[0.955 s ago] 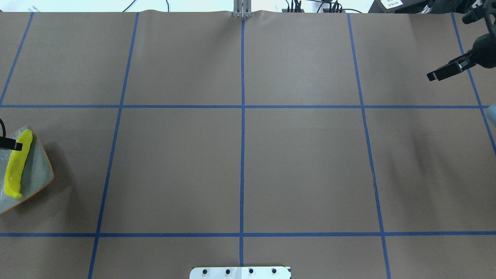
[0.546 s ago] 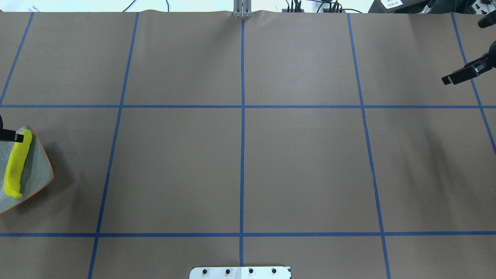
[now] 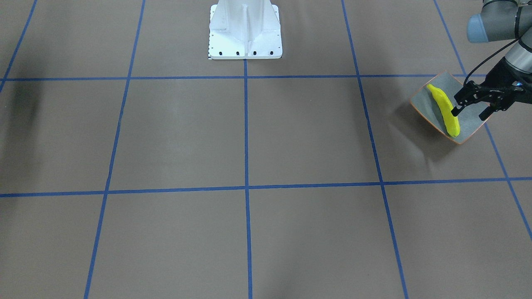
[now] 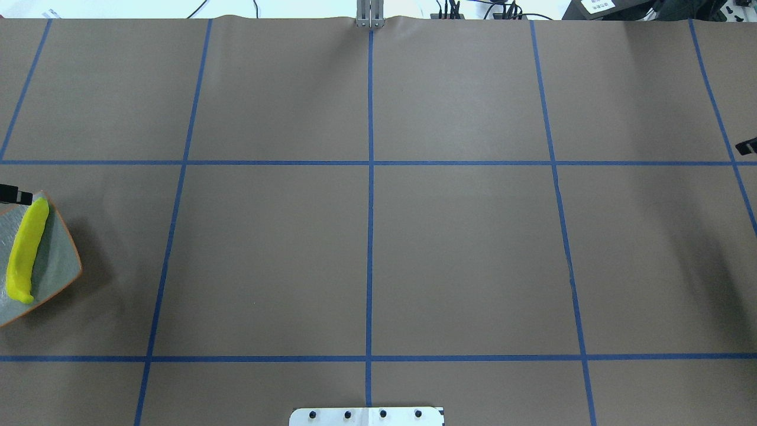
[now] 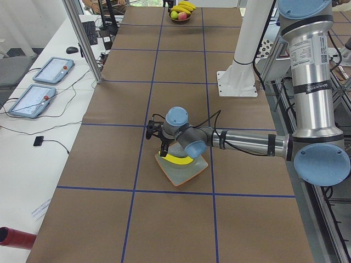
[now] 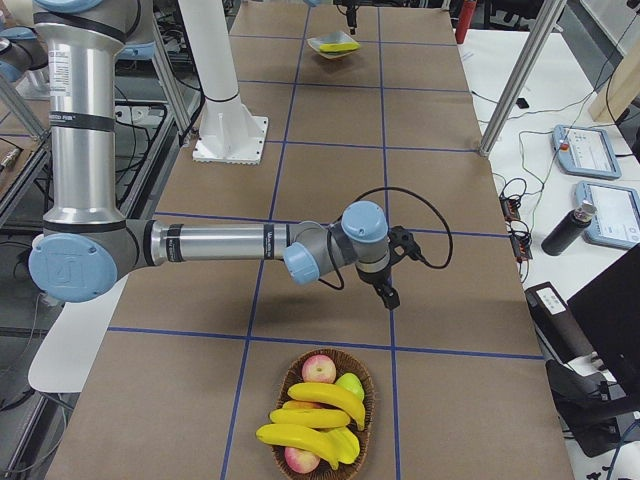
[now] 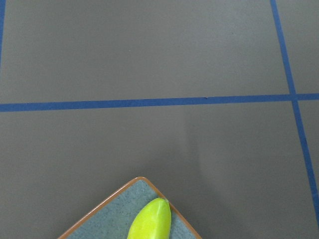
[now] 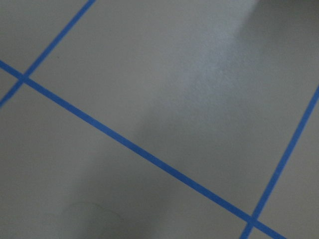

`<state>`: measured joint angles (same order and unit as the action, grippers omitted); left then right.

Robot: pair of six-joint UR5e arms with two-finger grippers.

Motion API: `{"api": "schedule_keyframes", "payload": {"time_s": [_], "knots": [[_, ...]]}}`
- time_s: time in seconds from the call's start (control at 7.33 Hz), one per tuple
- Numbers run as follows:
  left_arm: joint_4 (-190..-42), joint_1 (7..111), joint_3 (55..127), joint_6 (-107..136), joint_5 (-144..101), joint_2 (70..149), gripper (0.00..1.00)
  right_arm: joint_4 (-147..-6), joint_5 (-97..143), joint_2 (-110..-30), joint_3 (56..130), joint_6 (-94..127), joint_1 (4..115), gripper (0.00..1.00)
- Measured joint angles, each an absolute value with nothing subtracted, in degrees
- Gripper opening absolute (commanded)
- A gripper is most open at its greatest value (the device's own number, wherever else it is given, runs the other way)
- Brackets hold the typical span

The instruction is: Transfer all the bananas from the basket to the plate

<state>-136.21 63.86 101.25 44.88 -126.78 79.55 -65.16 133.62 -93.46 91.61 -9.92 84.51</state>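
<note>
left gripper [image 3: 471, 109] spread, empty, banana [image 3: 444, 110] just beside it | right gripper [image 6: 385, 292]: can't tell | bananas [image 6: 320, 393] likely light, stiff, slick, so pinch mid-curve

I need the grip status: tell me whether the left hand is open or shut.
Open. The left hand holds its fingers apart over the plate, nothing between them; the banana lies on the plate.

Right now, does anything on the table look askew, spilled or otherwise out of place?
Nothing is spilled or damaged. The plate sits turned diagonally to the blue tape grid, which looks slightly askew, and the banana lies wholly within it.
</note>
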Motion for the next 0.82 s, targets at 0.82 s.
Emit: {"api": "schedule_keyframes", "payload": {"time_s": [0.82], "knots": [[-140.3, 63.7, 101.5, 44.8, -126.5, 79.7, 1.0, -66.1, 129.6, -94.1, 71.6, -20.7, 103.1, 0.95]]}}
